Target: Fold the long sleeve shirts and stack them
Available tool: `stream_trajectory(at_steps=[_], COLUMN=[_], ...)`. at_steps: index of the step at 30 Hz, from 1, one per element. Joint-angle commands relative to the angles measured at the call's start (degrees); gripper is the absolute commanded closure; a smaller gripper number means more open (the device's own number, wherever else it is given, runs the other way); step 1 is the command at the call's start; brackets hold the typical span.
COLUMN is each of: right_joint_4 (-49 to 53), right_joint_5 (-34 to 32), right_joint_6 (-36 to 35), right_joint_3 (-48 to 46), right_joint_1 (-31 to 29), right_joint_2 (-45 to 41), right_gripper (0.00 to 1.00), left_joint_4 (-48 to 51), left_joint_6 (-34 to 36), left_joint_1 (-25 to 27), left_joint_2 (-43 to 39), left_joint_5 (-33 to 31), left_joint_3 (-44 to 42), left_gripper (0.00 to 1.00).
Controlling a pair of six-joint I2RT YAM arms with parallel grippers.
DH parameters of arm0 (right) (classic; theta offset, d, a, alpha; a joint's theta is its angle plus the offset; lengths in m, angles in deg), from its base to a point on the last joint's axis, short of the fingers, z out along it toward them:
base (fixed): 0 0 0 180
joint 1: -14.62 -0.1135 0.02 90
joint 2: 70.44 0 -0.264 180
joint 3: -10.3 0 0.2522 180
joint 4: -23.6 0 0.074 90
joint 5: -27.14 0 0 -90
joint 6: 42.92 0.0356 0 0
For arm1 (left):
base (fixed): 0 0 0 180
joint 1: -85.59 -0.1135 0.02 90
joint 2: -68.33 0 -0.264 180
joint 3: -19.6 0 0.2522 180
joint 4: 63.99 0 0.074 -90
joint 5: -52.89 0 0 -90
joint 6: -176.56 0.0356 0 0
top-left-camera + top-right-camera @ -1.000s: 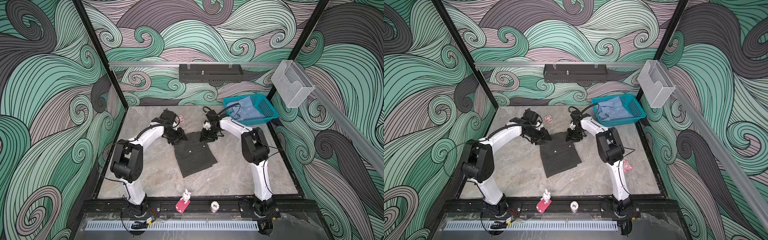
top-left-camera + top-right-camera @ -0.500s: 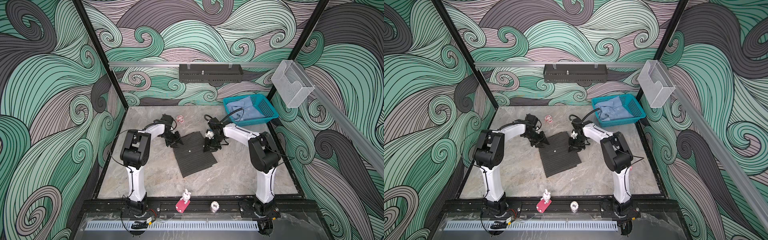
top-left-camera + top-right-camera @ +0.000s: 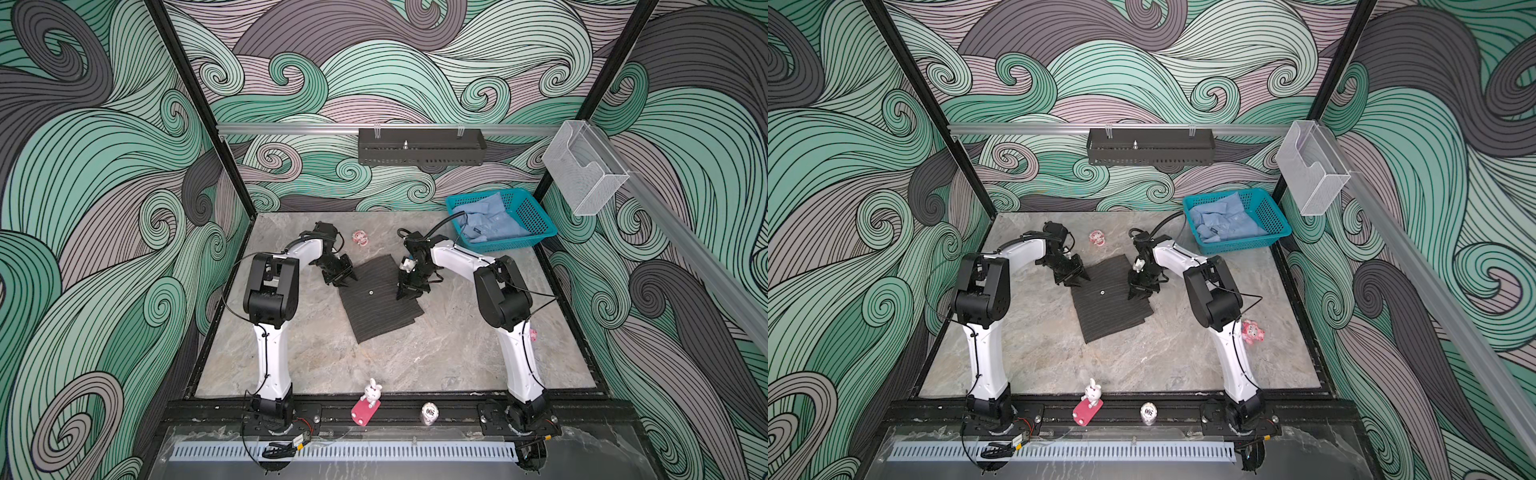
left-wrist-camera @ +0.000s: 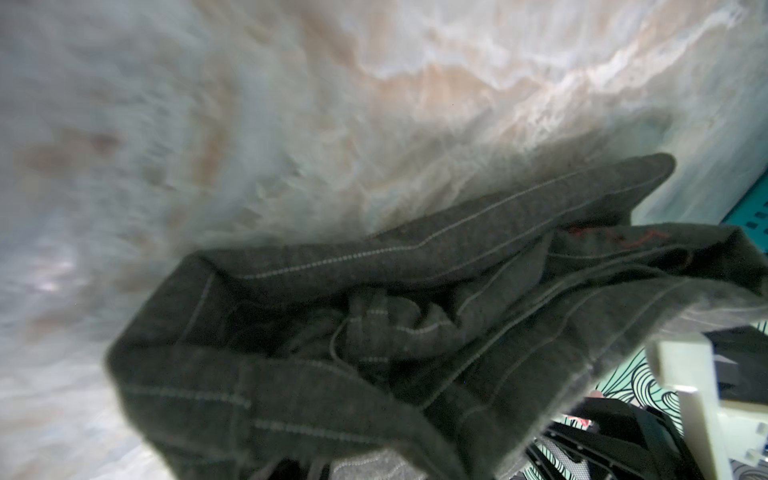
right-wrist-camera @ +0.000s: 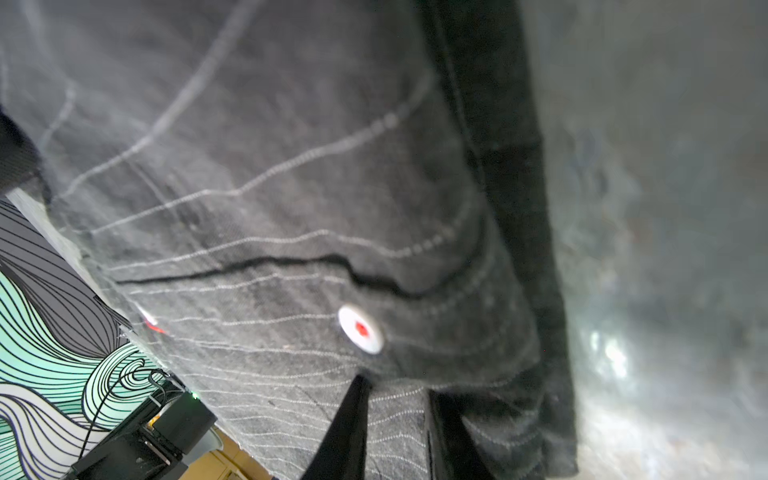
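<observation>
Charcoal shirt (image 3: 380, 301) is laid folded mid-frame on the counter (image 3: 415, 365), spread toward the lower frame from both grippers (neither nearer): left gripper (image 3: 347, 281) is clamped on its upper-left corner, right gripper (image 3: 406, 294) pinched on its upper-right edge.

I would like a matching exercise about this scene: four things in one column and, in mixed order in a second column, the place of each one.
Things
1. dark pinstriped shirt
2. light blue shirt
3. white rabbit figure
4. white wire-mesh holder

Places
A. inside the teal basket
B. on the black front rail
C. hanging high at the right side
D. lying folded on the marble table

Pairs: 1-D, 2-A, 3-B, 4-C
</observation>
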Motion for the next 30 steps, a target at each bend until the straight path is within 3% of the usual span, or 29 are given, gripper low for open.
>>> stream_trajectory(at_steps=[1, 8, 13, 16, 21, 23, 27, 30], right_joint_4=[0.29, 1.06, -2.58, -3.02, -9.37, -11.67, -13.46, -13.42], right_joint_5=[-2.8, -1.65, -6.14, -9.26, -12.79, -13.03, -13.8, -14.13], right_joint_6=[-0.85, -1.73, 0.23, 0.83, 4.24, 5.81, 6.43, 6.36], right_joint_3=[2.32, 6.91, 2.65, -0.31, -15.03, -21.48, -29.81, -33.67], right_joint_1=[0.06, -0.51, -0.7, -0.02, 4.3, 6.96, 11.22, 13.41], right_joint_2=[2.54, 1.24, -10.14, -17.48, -33.51, -39.56, -48.99, -54.28], right_gripper=[0.74, 0.73, 0.55, 0.5, 0.49, 0.49, 0.5, 0.5], left_joint_4=[3.35, 2.1, 2.12, 5.73, 9.44, 9.96, 11.4, 13.94], left_joint_6=[1.25, 2.08, 6.01, 10.7, 20.43, 23.81, 23.58, 20.38], left_joint_1=[-0.77, -2.03, 2.03, 7.93, 24.09, 31.2, 40.01, 44.16], left_joint_2=[-1.02, -7.74, -18.24, -22.92, -26.84, -26.8, -22.76, -17.44], left_joint_5=[-2.49, -2.55, -6.1, -13.15, -31.68, -40.24, -49.81, -54.44], left_joint_3=[-1.52, -7.16, -3.68, 0.05, -1.27, -3.58, -5.86, -5.15], left_gripper=[0.61, 0.55, 0.46, 0.43, 0.4, 0.3, 0.15, 0.11])
